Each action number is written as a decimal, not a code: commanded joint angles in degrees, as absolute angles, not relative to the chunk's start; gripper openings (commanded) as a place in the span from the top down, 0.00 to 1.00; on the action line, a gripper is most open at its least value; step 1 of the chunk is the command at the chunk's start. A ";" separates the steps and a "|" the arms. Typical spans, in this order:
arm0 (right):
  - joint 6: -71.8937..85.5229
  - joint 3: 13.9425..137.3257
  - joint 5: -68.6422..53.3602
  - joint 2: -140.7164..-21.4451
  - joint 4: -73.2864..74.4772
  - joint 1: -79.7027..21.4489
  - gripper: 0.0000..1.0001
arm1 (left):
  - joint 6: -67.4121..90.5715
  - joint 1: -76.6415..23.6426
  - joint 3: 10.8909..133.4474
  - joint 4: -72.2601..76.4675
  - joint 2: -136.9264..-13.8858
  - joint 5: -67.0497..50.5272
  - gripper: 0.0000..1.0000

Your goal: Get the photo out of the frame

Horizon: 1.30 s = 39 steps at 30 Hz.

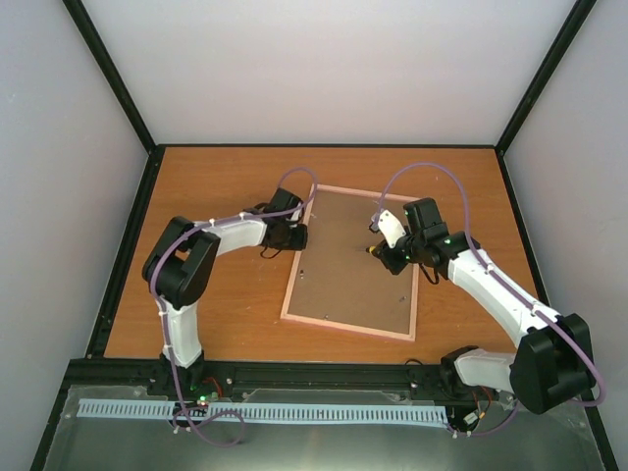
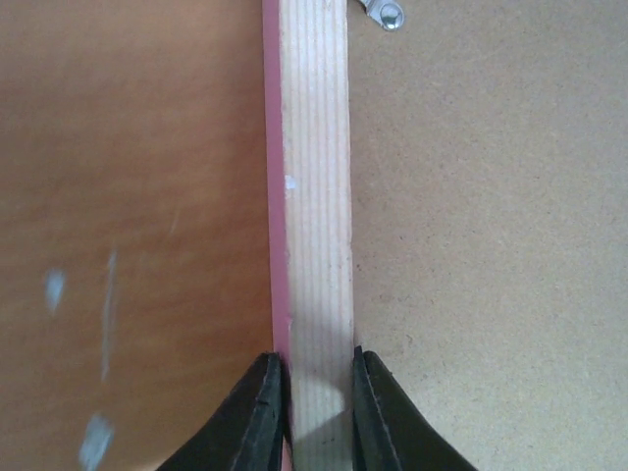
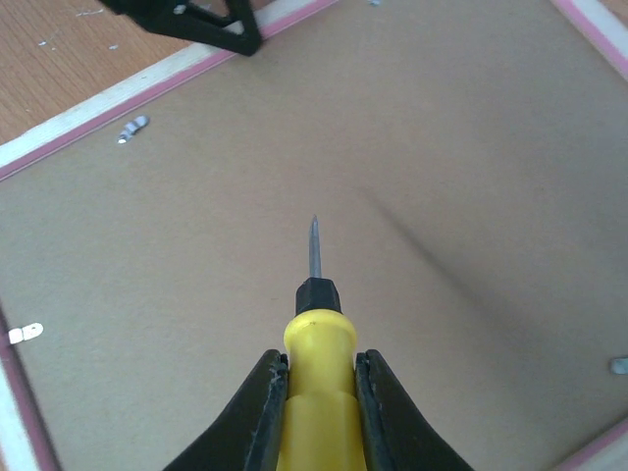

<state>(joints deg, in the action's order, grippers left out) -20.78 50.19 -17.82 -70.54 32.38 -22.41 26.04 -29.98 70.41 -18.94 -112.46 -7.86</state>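
Note:
The pink frame lies face down on the table, its brown backing board facing up. The photo is hidden under the board. My left gripper is shut on the frame's left rail, one finger on each side of the pale wood edge. My right gripper is shut on a yellow-handled screwdriver and holds it over the middle of the board, tip pointing down toward it. Small metal tabs sit along the frame's inner edge.
The orange wooden table is bounded by black posts and pale walls. Another metal tab shows at the top of the left wrist view. My left gripper's fingers show at the top of the right wrist view.

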 commanded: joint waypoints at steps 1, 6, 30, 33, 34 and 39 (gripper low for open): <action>-21.52 50.01 -18.40 -71.32 31.33 -21.88 0.97 | 28.34 -29.71 60.75 -20.44 -107.66 -7.21 0.95; -21.60 50.10 -18.86 -72.16 31.41 -21.88 0.97 | 30.78 -29.71 50.94 -17.58 -102.20 -7.63 0.97; -17.13 83.41 -20.93 -103.86 39.57 -33.39 0.97 | 34.98 -29.69 41.40 -9.67 -96.24 -10.90 0.99; -16.72 87.51 -20.90 -108.42 40.77 -34.07 0.97 | 35.15 -29.71 41.12 -7.83 -96.62 -10.87 0.99; -16.66 89.01 -21.11 -109.92 41.45 -34.17 0.97 | 35.23 -29.71 41.09 -7.59 -96.87 -10.99 0.99; -15.93 93.72 -22.62 -115.09 43.29 -34.28 0.97 | 35.55 -29.71 40.97 -7.37 -96.80 -11.24 0.99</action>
<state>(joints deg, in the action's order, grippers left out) -17.17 89.93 -21.56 -112.95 41.01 -34.11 32.86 -29.93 43.22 -3.88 -94.76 -8.25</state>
